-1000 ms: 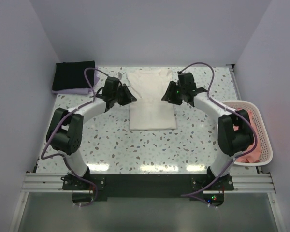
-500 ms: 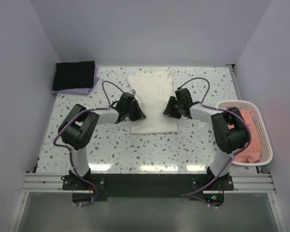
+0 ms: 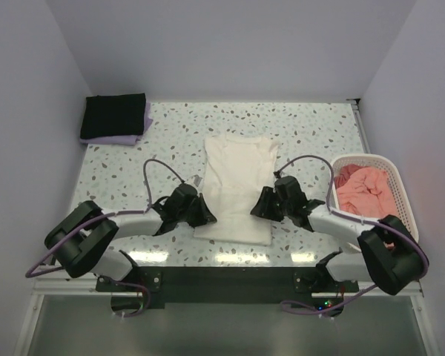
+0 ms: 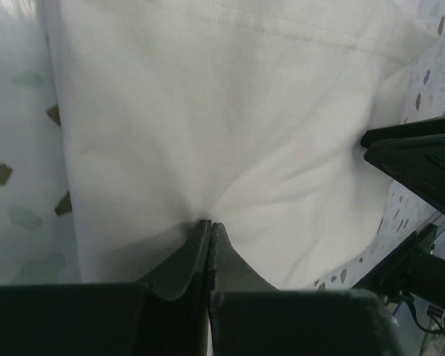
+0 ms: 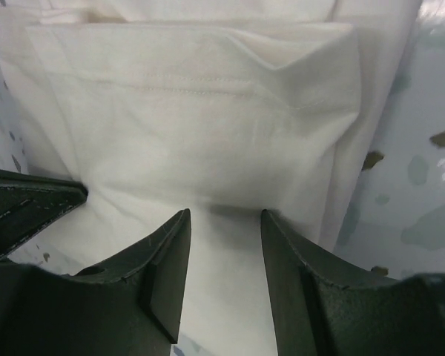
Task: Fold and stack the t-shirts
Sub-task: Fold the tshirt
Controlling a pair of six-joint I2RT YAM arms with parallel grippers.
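Top view: the cream-white t-shirt lies folded into a long narrow rectangle at the middle of the speckled table. Its near end reaches towards the arm bases. Both arms are stretched low over the table, one on each side of that near end.

The left gripper meets the shirt's left edge. In the left wrist view its fingers are pressed together, and a small pucker of the cream-white t-shirt is pinched at their tips, with creases radiating from that point. The dark body of the right gripper shows at the frame's right edge.

The right gripper meets the shirt's right edge. In the right wrist view its fingers stand apart. The cream-white t-shirt lies flat between and beyond them, and a folded layer with a stitched hem is visible. It cannot be told whether the fingertips touch the cloth.

At the far left corner, a folded black t-shirt rests on a lavender t-shirt, well apart from both grippers. At the right edge, a white slatted basket holds a crumpled salmon-pink t-shirt.
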